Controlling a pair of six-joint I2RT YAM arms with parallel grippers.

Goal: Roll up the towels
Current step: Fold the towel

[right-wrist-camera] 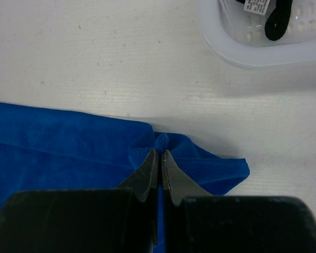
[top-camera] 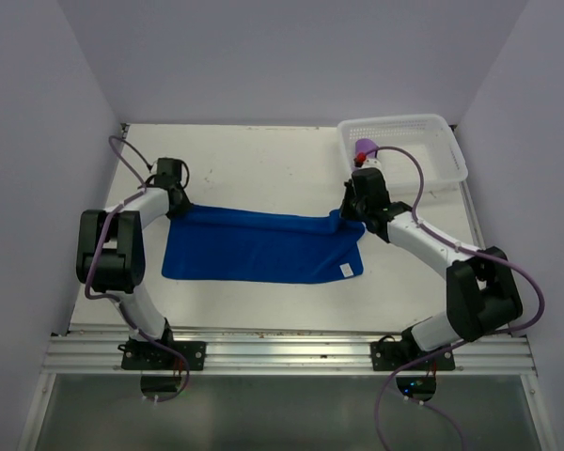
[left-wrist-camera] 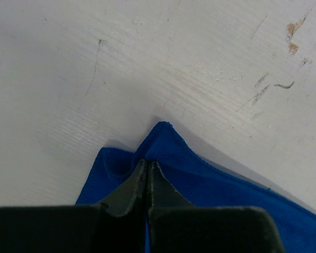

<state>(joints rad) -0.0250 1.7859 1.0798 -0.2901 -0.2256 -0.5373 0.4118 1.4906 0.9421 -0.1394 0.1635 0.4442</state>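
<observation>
Because the blue towel point(top-camera: 263, 249), spread flat on the table point(top-camera: 263, 160) between them, was pinched only at its far corners by the left fingers point(left-wrist-camera: 132, 185) and right fingers point(right-wrist-camera: 146, 173), both pairs pressed together on cloth, an uneven pull could slip a corner free or skew the roll. Plain pale walls point(top-camera: 291, 56) enclosed the white, scratched table beyond them.

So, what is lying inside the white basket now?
The white basket holds one purple bundle at its left end, likely a towel; the right wrist view shows a black loop and a white tag there. The right arm covers the bundle's near part.
</observation>
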